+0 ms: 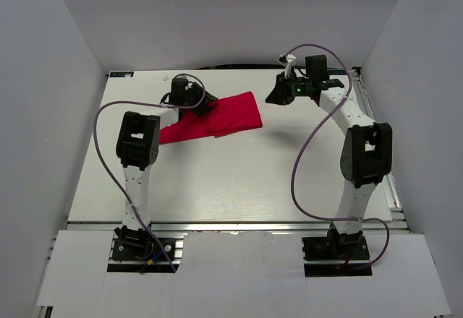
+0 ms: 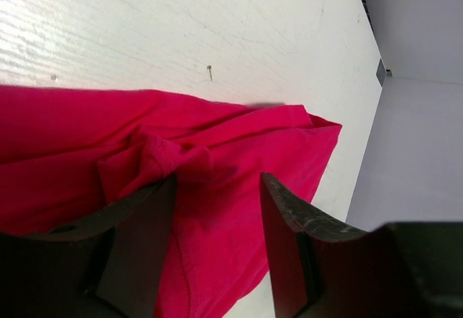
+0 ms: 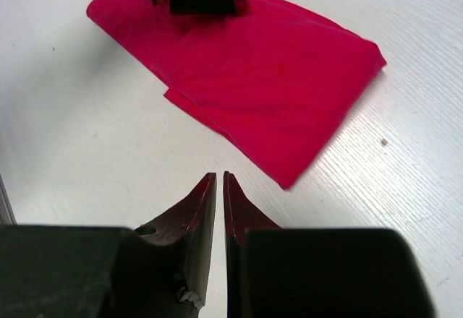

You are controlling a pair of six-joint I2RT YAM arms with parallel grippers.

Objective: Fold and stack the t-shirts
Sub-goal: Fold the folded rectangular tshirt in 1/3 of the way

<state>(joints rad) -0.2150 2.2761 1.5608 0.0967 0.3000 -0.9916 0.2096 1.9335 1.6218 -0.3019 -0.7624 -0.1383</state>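
Left wrist view: my left hand [image 2: 217, 182] is open, astride a bunched ridge of the red t-shirt [image 2: 65, 152] on the worktop [image 2: 217, 22]. My right hand [image 3: 219, 181] is closed and empty, with the shirt ahead of it. Pinching that lump could grab several layers and drag the fold apart.

Plenty of room mid-tabletop [image 1: 239, 181]: bare white board between the two arms, an easy sweep through. At the far side, left of centre, the red t-shirt [image 1: 228, 115] lies rumpled. The left claw [image 2: 217, 181] hangs right over its bunched folds with jaws spread, blocking that end. The right claw [image 3: 219, 177], fingers pressed nearly together, sits just short of the cloth's near corner, with bare board between. The purple cable [image 1: 293, 177] droops beside the right arm. White walls [image 1: 43, 115] box in three sides.
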